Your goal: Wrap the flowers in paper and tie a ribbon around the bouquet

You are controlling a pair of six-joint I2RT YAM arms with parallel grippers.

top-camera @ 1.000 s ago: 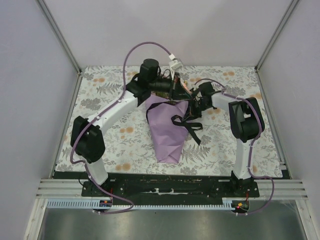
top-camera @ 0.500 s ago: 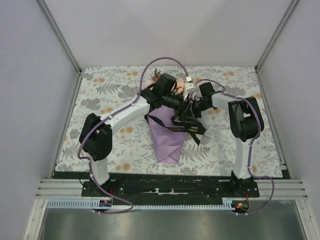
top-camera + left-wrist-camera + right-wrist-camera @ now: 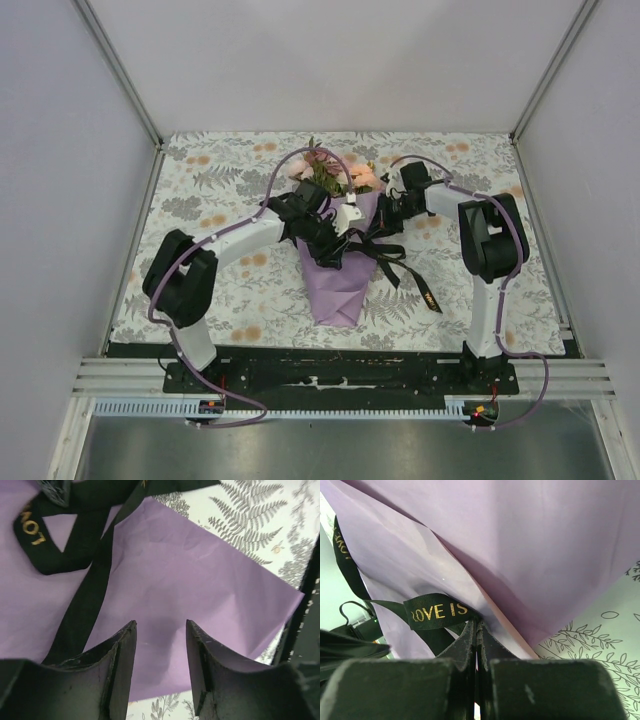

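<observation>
just changed: the left gripper (image 3: pixel 160 626) has let go. its jaws, closed a second ago, now stand spread over bare lilac paper (image 3: pixel 200 580) with nothing between them.
left arm: a second ago it reached over the far end of the cone and hid the blooms. now it sits nearer the bases, above the middle of the cone.
flowers (image 3: pixel 330 170): uncovered again, pink and peach heads sticking out of the wide far end.
ribbon (image 3: pixel 437 611): black with gold lettering, crossed in loose loops over the cone. its free tail now trails out to the near right on the tablecloth (image 3: pixel 220 190), farther out than it lay before.
right gripper (image 3: pixel 476 625): jaws pressed together, pinching the ribbon just at the paper's right edge. it sits at much the same spot as in the earlier frames.
bouquet (image 3: pixel 338 280): lies mid-table, its narrow tip toward the arms.
meaning for the task: the wrap looks done and one ribbon pass looks laid. the tie seems slack, with no tight knot visible, so the loose tail probably needs picking up again.
</observation>
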